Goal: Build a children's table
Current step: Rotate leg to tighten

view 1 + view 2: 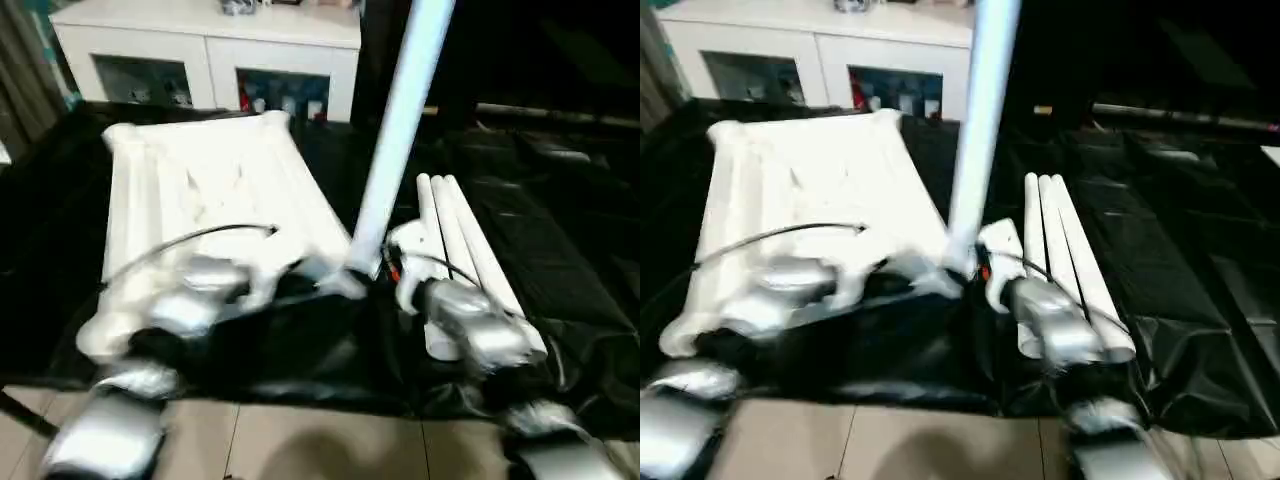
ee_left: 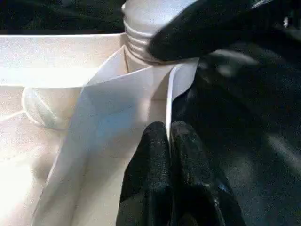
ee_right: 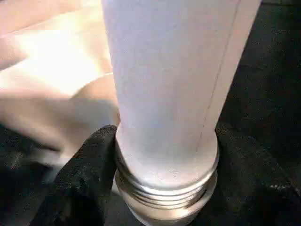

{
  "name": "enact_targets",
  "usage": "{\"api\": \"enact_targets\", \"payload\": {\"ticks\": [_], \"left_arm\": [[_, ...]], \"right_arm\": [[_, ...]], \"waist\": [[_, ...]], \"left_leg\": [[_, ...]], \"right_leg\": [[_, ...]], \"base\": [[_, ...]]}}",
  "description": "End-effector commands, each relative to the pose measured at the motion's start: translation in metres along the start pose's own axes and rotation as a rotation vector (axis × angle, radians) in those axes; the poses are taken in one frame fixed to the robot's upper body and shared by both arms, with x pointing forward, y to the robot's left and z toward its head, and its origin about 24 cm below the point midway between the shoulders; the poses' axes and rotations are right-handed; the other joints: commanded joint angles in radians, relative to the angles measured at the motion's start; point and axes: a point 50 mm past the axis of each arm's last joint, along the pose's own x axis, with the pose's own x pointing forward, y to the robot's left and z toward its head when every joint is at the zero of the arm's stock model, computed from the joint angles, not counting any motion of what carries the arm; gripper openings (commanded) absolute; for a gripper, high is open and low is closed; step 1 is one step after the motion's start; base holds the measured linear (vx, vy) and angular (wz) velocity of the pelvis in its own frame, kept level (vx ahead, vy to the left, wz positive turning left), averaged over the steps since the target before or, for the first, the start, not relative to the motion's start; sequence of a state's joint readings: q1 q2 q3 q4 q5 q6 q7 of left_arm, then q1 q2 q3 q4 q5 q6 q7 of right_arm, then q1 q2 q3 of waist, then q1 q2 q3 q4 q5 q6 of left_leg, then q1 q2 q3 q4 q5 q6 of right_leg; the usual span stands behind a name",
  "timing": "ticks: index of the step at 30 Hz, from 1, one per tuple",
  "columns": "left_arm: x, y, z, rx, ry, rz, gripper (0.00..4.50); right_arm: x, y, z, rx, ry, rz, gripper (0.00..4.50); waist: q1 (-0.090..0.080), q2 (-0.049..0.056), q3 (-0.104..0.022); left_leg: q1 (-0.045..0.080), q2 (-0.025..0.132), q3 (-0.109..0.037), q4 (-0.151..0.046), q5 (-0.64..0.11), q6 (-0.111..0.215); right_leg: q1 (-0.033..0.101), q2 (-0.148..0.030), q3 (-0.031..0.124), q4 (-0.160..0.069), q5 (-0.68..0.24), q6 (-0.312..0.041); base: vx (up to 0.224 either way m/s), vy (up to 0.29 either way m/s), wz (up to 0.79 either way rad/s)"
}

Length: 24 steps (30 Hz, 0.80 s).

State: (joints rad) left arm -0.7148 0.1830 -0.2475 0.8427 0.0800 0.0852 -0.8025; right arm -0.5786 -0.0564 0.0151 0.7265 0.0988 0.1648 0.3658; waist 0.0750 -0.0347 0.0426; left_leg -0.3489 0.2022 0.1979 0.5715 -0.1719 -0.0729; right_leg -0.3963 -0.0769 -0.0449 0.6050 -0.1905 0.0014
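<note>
I have the right pincer point(image 3: 164, 188) clamped around a white leg point(image 1: 400, 130) of the children's table; its black fingers point(image 3: 87, 179) sit on either side of the tube just above the threaded end, and the leg rises upright from there. My left pincer point(image 2: 169, 136) is closed, its two fingertips pinched on the thin white edge of the table top point(image 1: 210, 200), right beside the threaded end of the leg. The top lies underside up on the black-draped table point(image 1: 560, 240), stretching away from the left pincer. Three more legs point(image 1: 465, 240) lie side by side on the cloth just outside the right pincer. A white cabinet point(image 1: 210, 50) stands beyond the table.
</note>
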Motion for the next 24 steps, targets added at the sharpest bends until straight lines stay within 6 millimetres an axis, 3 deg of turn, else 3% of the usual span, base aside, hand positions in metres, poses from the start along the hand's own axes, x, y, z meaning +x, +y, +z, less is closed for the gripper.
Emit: {"api": "enact_targets", "payload": {"ticks": [1, 2, 4, 7, 8, 9, 11, 12, 13, 14, 17, 24], "left_arm": [[0.013, -0.008, -0.008, -0.055, 0.042, 0.069, 0.0], [0.016, -0.011, -0.006, -0.049, 0.043, 0.068, 0.0], [0.023, -0.018, -0.003, -0.02, 0.054, 0.045, 0.0], [0.025, -0.019, -0.002, 0.012, 0.058, 0.036, 0.0], [0.024, -0.018, -0.002, 0.015, 0.058, 0.036, 0.0], [0.023, -0.016, -0.003, 0.019, 0.062, 0.04, 0.0], [0.019, -0.014, -0.005, 0.042, 0.063, 0.033, 0.0], [0.016, -0.012, -0.007, 0.047, 0.063, 0.028, 0.0], [0.011, -0.011, -0.01, 0.056, 0.057, 0.002, 0.0], [0.009, -0.01, -0.011, 0.058, 0.055, -0.01, 0.0], [0.0, -0.007, -0.016, 0.086, 0.05, -0.054, 0.0], [-0.026, 0.007, -0.026, 0.13, 0.044, -0.093, 0.0]], "right_arm": [[0.004, 0.008, -0.027, 0.086, 0.125, -0.062, 2.73], [0.006, 0.011, -0.025, 0.093, 0.125, -0.079, 2.73], [0.012, 0.018, -0.021, 0.054, 0.115, -0.09, 2.73], [0.017, 0.022, -0.016, 0.03, 0.085, -0.08, 2.73], [0.017, 0.022, -0.015, 0.036, 0.077, -0.075, 3.28], [0.017, 0.021, -0.013, 0.039, 0.067, -0.079, 3.28], [0.016, 0.018, -0.009, 0.039, 0.041, -0.064, 3.45], [0.016, 0.016, -0.007, 0.029, 0.029, -0.06, 3.51], [0.014, 0.012, -0.003, 0.007, 0.009, -0.038, 3.51], [0.013, 0.011, -0.001, -0.004, 0.001, -0.025, 3.74], [0.008, 0.004, 0.004, -0.063, -0.007, 0.026, 3.81], [-0.021, -0.018, 0.013, -0.248, 0.004, 0.221, 3.81]], "waist": [[-0.012, 0.003, -0.038], [-0.014, 0.015, -0.04], [-0.023, 0.008, -0.041], [-0.029, 0.014, -0.04], [-0.031, 0.015, -0.042], [-0.031, 0.014, -0.042], [-0.031, 0.011, -0.041], [-0.032, 0.01, -0.041], [-0.033, -0.002, -0.042], [-0.03, 0.004, -0.044], [-0.027, 0.001, -0.047], [-0.01, 0.0, -0.057]], "left_leg": [[0.024, 0.023, -0.031, -0.069, -0.418, -0.041], [0.027, 0.023, -0.033, -0.071, -0.434, -0.041], [0.024, 0.021, -0.033, -0.074, -0.452, -0.034], [0.028, 0.024, -0.036, -0.079, -0.486, -0.031], [0.025, 0.025, -0.038, -0.082, -0.492, -0.031], [0.021, 0.026, -0.038, -0.084, -0.487, -0.03], [0.025, 0.024, -0.035, -0.082, -0.499, -0.024], [0.022, 0.023, -0.036, -0.083, -0.495, -0.018], [0.017, 0.023, -0.036, -0.083, -0.483, -0.012], [0.016, 0.024, -0.035, -0.084, -0.465, -0.007], [0.006, 0.027, -0.032, -0.084, -0.397, 0.004], [-0.002, 0.029, -0.017, -0.073, -0.261, 0.04]], "right_leg": [[0.008, -0.066, 0.028, -0.122, -0.628, -0.079], [0.008, -0.064, 0.025, -0.124, -0.612, -0.077], [0.008, -0.062, 0.02, -0.128, -0.59, -0.078], [0.009, -0.062, 0.017, -0.131, -0.566, -0.088], [0.013, -0.063, 0.016, -0.13, -0.544, -0.095], [0.016, -0.063, 0.017, -0.127, -0.52, -0.101], [0.011, -0.064, 0.019, -0.129, -0.521, -0.107], [0.013, -0.066, 0.02, -0.129, -0.527, -0.107], [0.016, -0.068, 0.019, -0.129, -0.532, -0.105], [0.017, -0.07, 0.022, -0.127, -0.525, -0.108], [0.025, -0.072, 0.027, -0.116, -0.455, -0.124], [0.035, -0.063, 0.031, -0.092, -0.26, -0.174]], "base": [[0.0, 0.0, 0.0], [0.0, 0.0, 0.0], [0.0, 0.0, 0.0], [0.0, 0.0, 0.0], [0.0, 0.0, 0.0], [0.0, 0.0, 0.0], [0.0, 0.0, 0.0], [0.0, 0.0, 0.0], [0.0, 0.0, 0.0], [0.0, 0.0, 0.0], [0.0, 0.0, 0.0], [0.008, -0.004, 0.0]]}}
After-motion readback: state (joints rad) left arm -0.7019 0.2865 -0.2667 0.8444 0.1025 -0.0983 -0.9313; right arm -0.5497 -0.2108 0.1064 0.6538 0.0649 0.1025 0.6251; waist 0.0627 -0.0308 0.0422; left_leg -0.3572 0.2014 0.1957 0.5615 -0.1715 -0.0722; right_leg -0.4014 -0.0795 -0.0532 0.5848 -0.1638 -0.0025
